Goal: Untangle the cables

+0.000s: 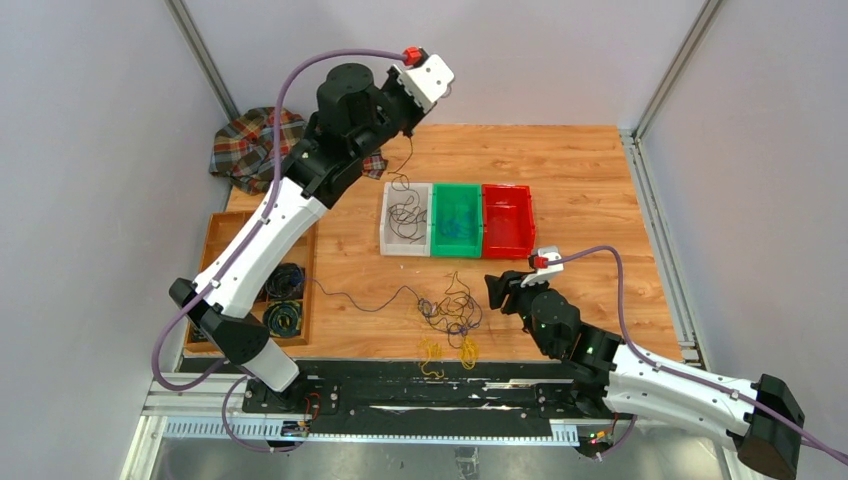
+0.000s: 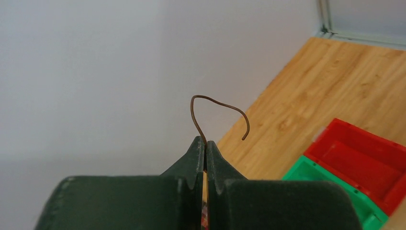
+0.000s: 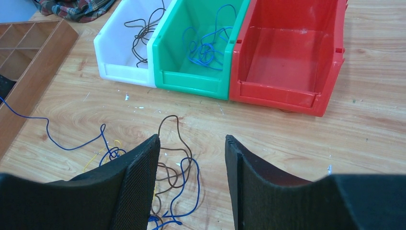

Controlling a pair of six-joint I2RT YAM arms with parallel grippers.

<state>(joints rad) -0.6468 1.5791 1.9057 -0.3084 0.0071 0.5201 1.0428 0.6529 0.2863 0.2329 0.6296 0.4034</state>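
My left gripper (image 2: 206, 143) is shut on a thin brown cable (image 2: 215, 108) whose free end curls above the fingertips. In the top view the left gripper (image 1: 405, 128) is raised high over the white bin (image 1: 388, 245), and the brown cable (image 1: 405, 190) hangs down into it. A tangle of blue, brown and yellow cables (image 1: 450, 320) lies on the table near the front. My right gripper (image 3: 191, 143) is open and empty, just right of the tangle (image 3: 179, 167); it also shows in the top view (image 1: 503, 288). A blue cable (image 3: 206, 45) lies in the green bin (image 3: 191, 79).
The red bin (image 1: 507, 245) sits right of the green bin (image 1: 457, 250). A wooden compartment tray (image 1: 220, 240) with coiled cables stands at the left. A plaid cloth (image 1: 245, 145) lies at the back left. A blue cable strand (image 1: 350, 298) runs from the tangle toward the tray.
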